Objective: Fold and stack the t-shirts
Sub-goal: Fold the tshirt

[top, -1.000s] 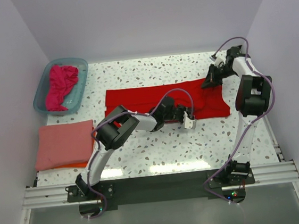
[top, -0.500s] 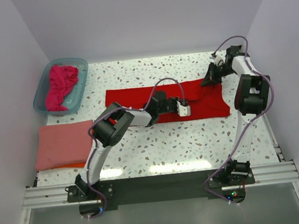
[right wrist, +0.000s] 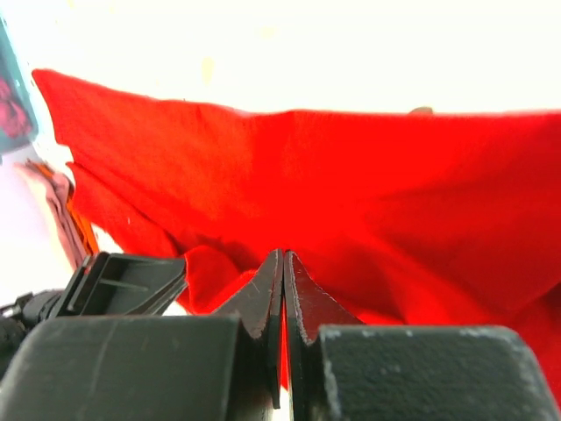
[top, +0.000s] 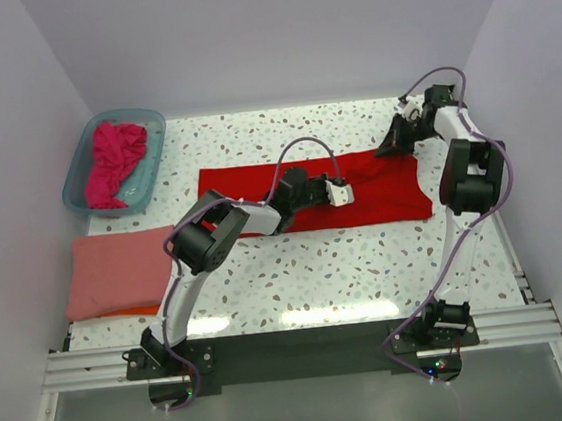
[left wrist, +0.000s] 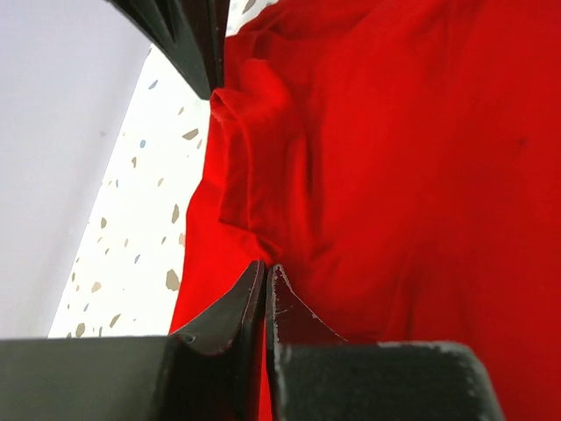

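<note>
**Both claws shut at the red tee; left arm has moved in from the hem**

Left gripper (left wrist: 266, 268): fingers pressed together, only a hairline between the tips. The tips sit on the red t-shirt (top: 385, 199), where a ridge of cloth runs up to them. Cannot tell whether any cloth is nipped.

Right gripper (right wrist: 283, 256): fingers likewise pressed together, low at the shirt's far right corner, with red cloth close in front. Whether it is pinching cloth cannot be told here either.

Count:
- Arms: two, one claw each.
- T-shirts: four.
  - One red, spread flat lengthwise across the middle of the table.
  - One magenta t-shirt (top: 113, 163), crumpled in the tub.
  - One salmon-pink t-shirt (top: 119, 273), folded into a rectangle at the left edge.
  - One orange t-shirt (top: 136, 311) beneath the salmon one, only a thin strip showing.
- Tub: one teal tub (top: 155, 133), translucent, at the far left corner.

Surface and room: white speckled table (top: 307, 268), plain pale walls (top: 273, 40) on three sides, and a metal rail (top: 295, 345) along the near edge carrying the arm bases.

Against a second ago:
- The left claw was at the shirt's near hem and is now further in, over the middle of the shirt.
- The right claw has barely shifted.
- The red shirt's outline, the folded stack and the tub are unchanged.
</note>
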{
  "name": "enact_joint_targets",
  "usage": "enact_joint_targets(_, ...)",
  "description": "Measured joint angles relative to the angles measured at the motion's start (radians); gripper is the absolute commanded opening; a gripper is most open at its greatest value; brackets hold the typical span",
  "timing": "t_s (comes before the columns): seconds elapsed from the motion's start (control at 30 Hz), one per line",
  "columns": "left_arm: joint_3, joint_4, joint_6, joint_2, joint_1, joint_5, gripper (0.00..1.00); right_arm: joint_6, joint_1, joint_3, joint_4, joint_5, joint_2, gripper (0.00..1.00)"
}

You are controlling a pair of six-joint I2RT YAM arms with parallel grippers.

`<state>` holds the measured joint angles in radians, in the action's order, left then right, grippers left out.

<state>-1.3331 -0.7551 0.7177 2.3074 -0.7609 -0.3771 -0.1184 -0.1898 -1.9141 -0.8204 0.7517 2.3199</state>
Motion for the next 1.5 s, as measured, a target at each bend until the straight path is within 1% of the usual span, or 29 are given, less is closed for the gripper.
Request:
enact_joint_targets(0.07,0.0,0.0,-0.001,0.0,0.003,0.014,0.08,-0.024,0.001,0.01,0.044,0.0,0.0,0.0)
enact_joint_targets(0.17,0.0,0.001,-0.001,0.0,0.006,0.034,0.1,-0.051,0.004,0.023,0.085,-0.003,0.0,0.12)
enact_joint_targets(0.2,0.0,0.001,-0.001,0.0,0.006,0.041,0.14,-0.059,0.006,0.023,0.095,-0.006,0.0,0.16)
enact_joint_targets(0.27,0.0,0.002,0.0,0.0,0.006,0.053,0.18,-0.068,0.011,0.023,0.111,-0.008,0.0,0.25)
enact_joint_targets(0.3,0.0,0.005,-0.001,0.0,0.006,0.061,0.26,-0.074,0.014,0.023,0.115,-0.009,0.0,0.31)
enact_joint_targets(0.37,0.0,0.014,0.0,0.0,0.007,0.078,0.32,-0.081,0.022,0.023,0.119,-0.011,0.0,0.33)
enact_joint_targets(0.4,0.0,0.019,0.0,0.0,0.007,0.087,0.39,-0.082,0.026,0.023,0.121,-0.013,0.0,0.34)
enact_joint_targets(0.43,0.0,0.023,-0.001,0.0,0.008,0.096,0.41,-0.081,0.027,0.023,0.124,-0.018,0.0,0.34)
enact_joint_targets(0.57,0.014,0.054,-0.032,-0.023,0.023,0.139,0.43,-0.062,0.035,0.023,0.124,-0.055,-0.006,0.33)
enact_joint_targets(0.7,0.016,0.158,-0.122,-0.09,0.071,0.177,0.44,0.022,0.035,0.023,0.087,-0.12,-0.06,0.32)
enact_joint_targets(0.73,0.0,0.221,-0.167,-0.116,0.09,0.177,0.47,0.058,0.035,0.023,0.066,-0.138,-0.086,0.32)
enact_joint_targets(0.77,-0.01,0.249,-0.188,-0.126,0.111,0.175,0.47,0.089,0.035,0.023,0.044,-0.154,-0.113,0.32)
enact_joint_targets(0.83,-0.064,0.355,-0.259,-0.148,0.157,0.151,0.48,0.181,0.039,0.022,-0.018,-0.206,-0.172,0.31)
enact_joint_targets(0.93,-0.177,0.574,-0.327,-0.176,0.245,0.075,0.51,0.296,0.056,0.022,-0.11,-0.288,-0.249,0.29)
enact_joint_targets(0.97,-0.22,0.657,-0.337,-0.182,0.274,0.048,0.51,0.349,0.067,0.022,-0.156,-0.325,-0.279,0.28)
enact_joint_targets(1.03,-0.285,0.817,-0.334,-0.195,0.329,-0.004,0.51,0.402,0.097,0.033,-0.196,-0.372,-0.306,0.27)
enact_joint_targets(1.13,-0.324,1.045,-0.277,-0.227,0.397,-0.072,0.49,0.475,0.156,0.099,-0.26,-0.446,-0.351,0.25)
enact_joint_targets(1.2,-0.32,1.19,-0.203,-0.256,0.423,-0.092,0.44,0.505,0.201,0.161,-0.29,-0.494,-0.367,0.24)
enact_joint_targets(1.3,-0.266,1.331,-0.098,-0.307,0.431,-0.09,0.4,0.528,0.258,0.232,-0.32,-0.554,-0.366,0.22)
enact_joint_targets(1.4,-0.142,1.418,0.015,-0.376,0.428,-0.072,0.38,0.532,0.293,0.264,-0.328,-0.607,-0.35,0.19)
enact_joint_targets(1.5,-0.029,1.461,0.1,-0.424,0.426,-0.042,0.38,0.532,0.295,0.258,-0.309,-0.66,-0.308,0.17)
